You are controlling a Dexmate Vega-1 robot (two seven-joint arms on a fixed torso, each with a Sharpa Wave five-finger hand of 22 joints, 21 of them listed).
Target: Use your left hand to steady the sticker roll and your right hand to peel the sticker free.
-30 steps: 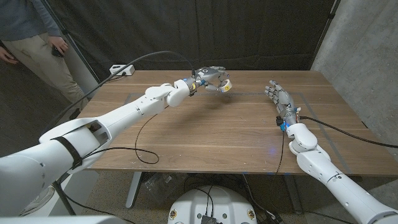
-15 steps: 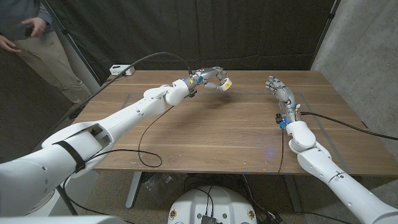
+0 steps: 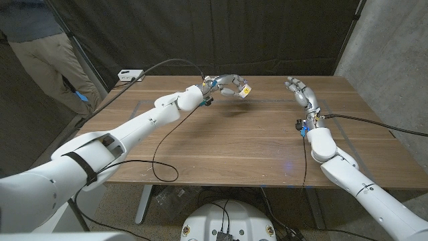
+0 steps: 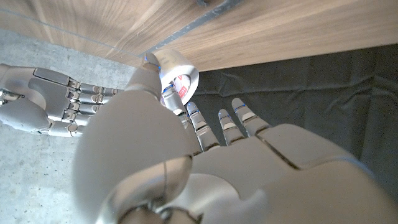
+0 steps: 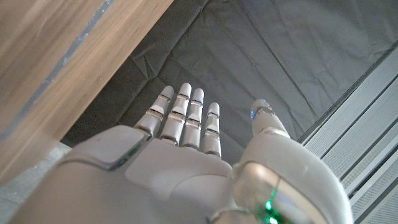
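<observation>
My left hand (image 3: 227, 85) is raised above the far middle of the wooden table (image 3: 234, 144) and holds a small white sticker roll (image 3: 245, 90) between its fingertips. In the left wrist view the sticker roll (image 4: 179, 70) shows past my left hand (image 4: 186, 149), pinched at the thumb tip, with red print on it. My right hand (image 3: 299, 91) is up over the far right of the table, fingers spread, holding nothing, a few hand widths to the right of the roll. The right hand (image 4: 46, 102) also appears in the left wrist view. In the right wrist view my right hand (image 5: 186, 155) has its fingers straight.
A person (image 3: 40, 47) stands at the far left behind the table. A white power strip (image 3: 129, 74) lies at the table's far left corner. Black cables (image 3: 160, 157) trail over the table by the left arm, and another cable (image 3: 361, 120) runs off to the right.
My left hand has kept the roll in about the same place. My right hand has lifted and moved farther back. The person has shifted at the left.
</observation>
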